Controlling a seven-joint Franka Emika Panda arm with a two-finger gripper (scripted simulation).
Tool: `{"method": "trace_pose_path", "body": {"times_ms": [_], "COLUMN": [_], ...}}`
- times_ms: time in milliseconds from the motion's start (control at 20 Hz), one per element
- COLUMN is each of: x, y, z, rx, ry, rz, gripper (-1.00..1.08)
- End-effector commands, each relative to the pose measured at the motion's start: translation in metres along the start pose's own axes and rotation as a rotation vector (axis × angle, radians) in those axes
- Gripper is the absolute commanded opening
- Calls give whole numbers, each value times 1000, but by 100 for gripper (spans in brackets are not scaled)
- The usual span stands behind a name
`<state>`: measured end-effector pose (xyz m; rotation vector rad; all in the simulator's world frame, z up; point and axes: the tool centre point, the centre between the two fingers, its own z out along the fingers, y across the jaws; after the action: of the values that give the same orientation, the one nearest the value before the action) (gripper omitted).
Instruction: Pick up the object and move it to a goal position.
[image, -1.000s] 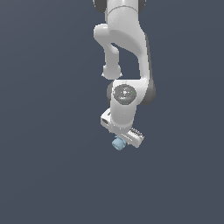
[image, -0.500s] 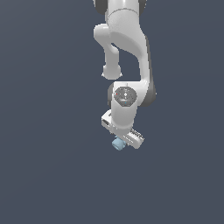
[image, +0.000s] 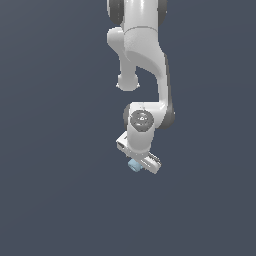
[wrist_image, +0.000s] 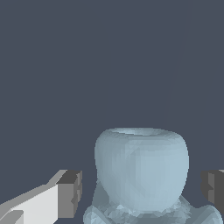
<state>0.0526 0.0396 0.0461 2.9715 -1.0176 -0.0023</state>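
The object (wrist_image: 142, 168), a pale light-blue faceted lump shaped like a stubby cup, sits between the fingers of my gripper (wrist_image: 142, 191). Each dark fingertip (wrist_image: 70, 194) stands a little apart from the object's sides, so the gripper is open around it. In the exterior view the object (image: 134, 165) shows as a small blue spot just under the white gripper (image: 138, 161), on the exterior view's left side of it. The fingers themselves are too small to make out in that view.
A uniform dark grey-blue surface (image: 60, 200) fills both views. The white arm (image: 145, 60) reaches down from the upper edge of the exterior view. No other objects show.
The wrist and hand have come down slightly toward the object over the last second. The object has stayed where it was.
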Motion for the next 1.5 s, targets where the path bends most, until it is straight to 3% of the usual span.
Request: {"method": "trace_pose_path", "body": {"times_ms": [0, 150, 200, 950, 1450], "x": [1, 1, 1, 1, 2], "y": [0, -1, -1, 2, 29], "z": [6, 6, 6, 0, -43], "rx": [1, 1, 1, 1, 2], "ry": [1, 1, 1, 1, 1], "rz": [1, 1, 1, 0, 0], "gripper": [100, 100, -100, -100, -100]}}
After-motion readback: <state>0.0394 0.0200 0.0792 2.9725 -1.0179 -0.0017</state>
